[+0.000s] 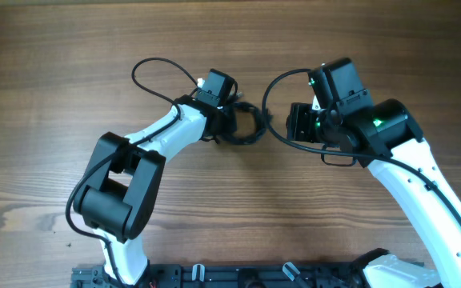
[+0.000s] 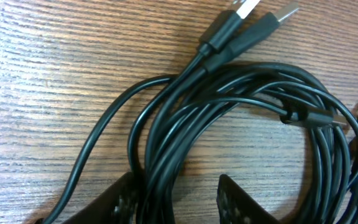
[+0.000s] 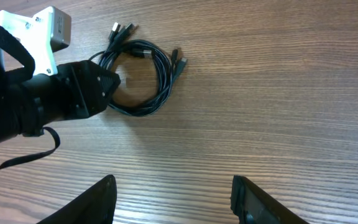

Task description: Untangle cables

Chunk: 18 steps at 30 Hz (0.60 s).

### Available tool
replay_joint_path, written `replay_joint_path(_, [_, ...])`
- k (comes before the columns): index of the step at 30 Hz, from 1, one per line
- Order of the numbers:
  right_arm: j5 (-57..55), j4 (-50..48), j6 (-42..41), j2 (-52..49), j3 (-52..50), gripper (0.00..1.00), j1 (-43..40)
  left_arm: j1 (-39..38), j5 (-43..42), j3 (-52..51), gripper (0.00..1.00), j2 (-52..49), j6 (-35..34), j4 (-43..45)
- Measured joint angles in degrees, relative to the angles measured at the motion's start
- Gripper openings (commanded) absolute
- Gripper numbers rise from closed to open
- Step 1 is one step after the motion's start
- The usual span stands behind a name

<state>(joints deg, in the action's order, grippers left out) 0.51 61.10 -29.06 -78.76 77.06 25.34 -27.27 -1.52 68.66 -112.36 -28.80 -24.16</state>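
The cables (image 1: pixel 259 126) lie as a small black coil on the wooden table between the two arms. In the left wrist view the coil (image 2: pixel 185 118) fills the frame, with two USB plugs (image 2: pixel 247 9) at the top. My left gripper (image 1: pixel 232 120) is open at the coil's left side, and several strands pass between its fingers (image 2: pixel 178 199), close to the left finger. My right gripper (image 1: pixel 298 122) is open and empty, a little right of the coil. In the right wrist view its fingers (image 3: pixel 174 186) hang over bare wood, and the coil (image 3: pixel 165 81) lies beyond, beside the left gripper (image 3: pixel 98 87).
Thick black arm wires loop above the left arm (image 1: pixel 158 68) and beside the right arm (image 1: pixel 274 88). The arms' base rail (image 1: pixel 254 276) runs along the near table edge. The wooden table (image 1: pixel 54 96) extends on all sides.
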Motion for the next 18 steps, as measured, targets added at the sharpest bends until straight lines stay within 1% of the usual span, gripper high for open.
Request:
replay_joint_path(6, [1.0,0.0,0.0,0.0,0.0,0.61,0.0,0.0,-3.9,0.0,0.04,-0.2,0.0,0.7])
replay_joint_path(9, [1.0,0.0,0.6,0.0,0.0,0.61,0.0,0.0,-6.1,0.0,0.04,1.6,1.6,-0.2])
replay_joint_path(10, [0.9,-0.1,0.9,0.0,0.0,0.61,0.0,0.0,-6.4,-0.3,0.04,4.4,2.8,-1.7])
replay_joint_path(11, [0.9,-0.1,1.0,0.0,0.0,0.61,0.0,0.0,-6.5,-0.3,0.04,9.8,4.2,-2.5])
replay_joint_path(13, [0.6,-0.2,1.3,0.0,0.0,0.61,0.0,-0.1,-3.7,-0.4,0.04,18.1,5.4,-4.7])
replay_joint_path(14, [0.5,-0.2,1.3,0.0,0.0,0.61,0.0,-0.1,-0.8,-0.3,0.04,26.3,5.9,-5.4])
replay_joint_path(18, [0.5,-0.3,1.7,0.0,-0.1,0.60,0.0,-0.1,4.6,-0.2,0.04,41.8,6.4,-5.8])
